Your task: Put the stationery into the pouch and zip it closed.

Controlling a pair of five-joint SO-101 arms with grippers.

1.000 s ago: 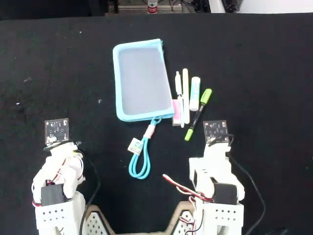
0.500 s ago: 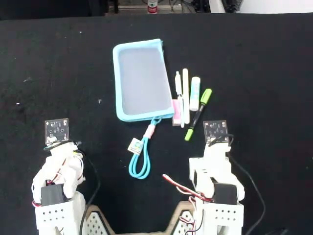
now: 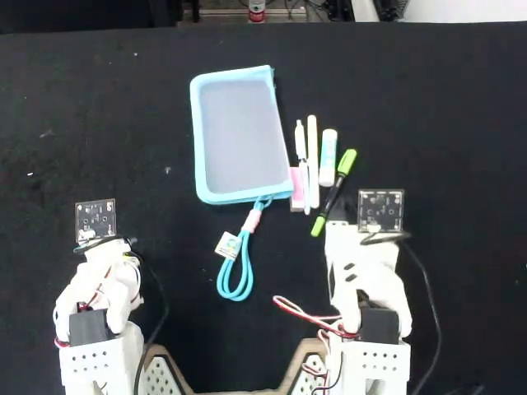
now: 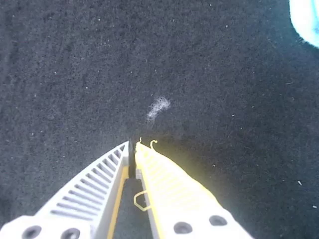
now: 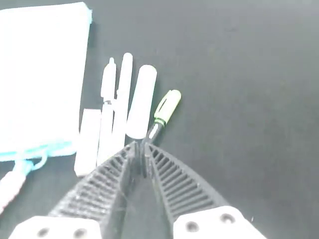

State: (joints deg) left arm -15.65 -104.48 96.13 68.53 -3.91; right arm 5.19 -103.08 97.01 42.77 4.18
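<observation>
A light blue pouch (image 3: 239, 140) with a grey mesh face lies flat at the table's middle. Along its right side lie a pink eraser (image 3: 296, 189), two white pens (image 3: 307, 156), a white glue stick (image 3: 328, 156) and a green highlighter (image 3: 338, 185). My right gripper (image 5: 139, 150) is shut and empty, its tips just short of the highlighter's (image 5: 164, 110) dark end, with the glue stick (image 5: 141, 102) and pouch (image 5: 40, 74) beyond. My left gripper (image 4: 132, 147) is shut and empty over bare cloth, with a pouch corner (image 4: 306, 20) far off.
The pouch's blue wrist strap (image 3: 236, 276) with a paper tag (image 3: 226, 245) trails toward the arms, between the left arm (image 3: 95, 280) and right arm (image 3: 362, 271). A speck of lint (image 4: 158, 107) lies ahead of the left gripper. Black cloth covers the table.
The right arm has swung forward toward the stationery, its wrist now close to the highlighter's near end. The left arm, pouch and stationery have not moved.
</observation>
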